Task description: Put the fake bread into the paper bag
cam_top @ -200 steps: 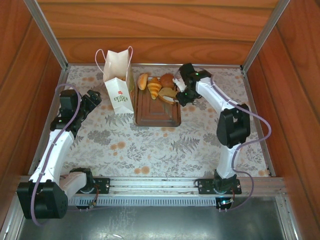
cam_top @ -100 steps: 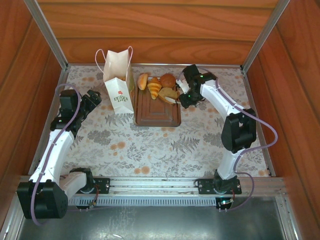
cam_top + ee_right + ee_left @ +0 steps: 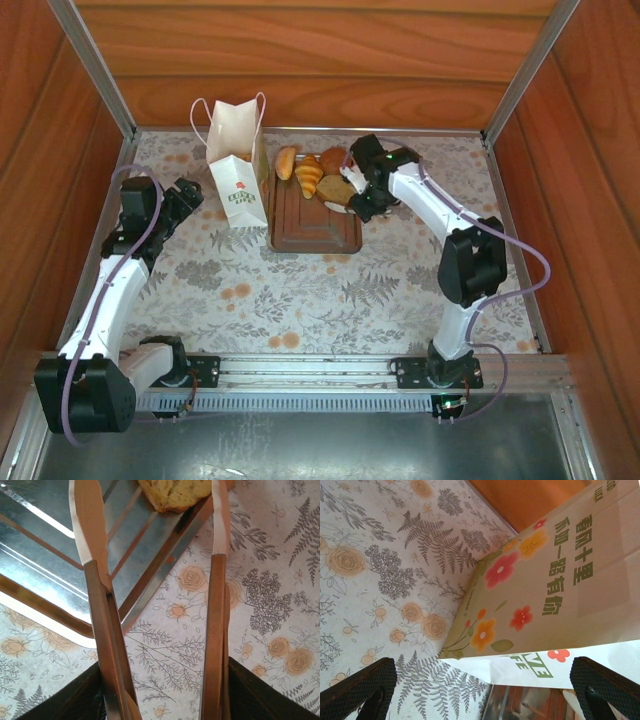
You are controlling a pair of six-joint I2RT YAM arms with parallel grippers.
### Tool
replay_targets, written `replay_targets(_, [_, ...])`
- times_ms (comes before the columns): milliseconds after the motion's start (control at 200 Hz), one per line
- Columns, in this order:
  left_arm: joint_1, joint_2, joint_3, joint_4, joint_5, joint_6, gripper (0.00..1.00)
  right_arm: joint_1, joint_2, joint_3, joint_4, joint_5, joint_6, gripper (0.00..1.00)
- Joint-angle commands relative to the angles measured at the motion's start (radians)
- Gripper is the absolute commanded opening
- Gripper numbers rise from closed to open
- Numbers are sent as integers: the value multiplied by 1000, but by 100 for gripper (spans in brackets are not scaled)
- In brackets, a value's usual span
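The fake bread (image 3: 309, 175) lies in a cluster at the far end of the brown tray (image 3: 313, 225): a croissant, a roll, a brown bun and a tan piece (image 3: 175, 492). The white paper bag (image 3: 237, 170) stands upright left of the tray, its flowered side (image 3: 560, 580) facing my left gripper (image 3: 485, 685), which is open beside the bag. My right gripper (image 3: 362, 190) is partly open, holding the metal tongs (image 3: 95, 580). The tong blades are spread apart, their tips over the tray's right rim, just short of the tan piece.
The floral tablecloth (image 3: 300, 290) covers the table. Wooden walls close in the back and both sides. The tray's metal floor (image 3: 50, 555) is bare at its near end.
My right gripper has shifted slightly with the tongs, still beside the bread on the tray's right side. The left arm and the bag have stayed put.
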Motion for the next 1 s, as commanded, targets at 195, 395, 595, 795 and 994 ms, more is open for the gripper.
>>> replay_targets(195, [-7, 7, 31, 9, -8, 11, 95, 28, 85, 75, -56, 88, -21, 57])
replay_targets(395, [-8, 9, 25, 8, -9, 9, 95, 46, 134, 100, -109, 224, -35, 54])
replay_targets(595, [-8, 3, 18, 9, -10, 10, 95, 86, 161, 111, -141, 398, -72, 50])
replay_targets(795, [-7, 0, 16, 9, -13, 11, 95, 114, 158, 108, -135, 475, -103, 47])
replay_targets(994, [-7, -5, 14, 8, -15, 10, 95, 135, 167, 105, -135, 531, -125, 41])
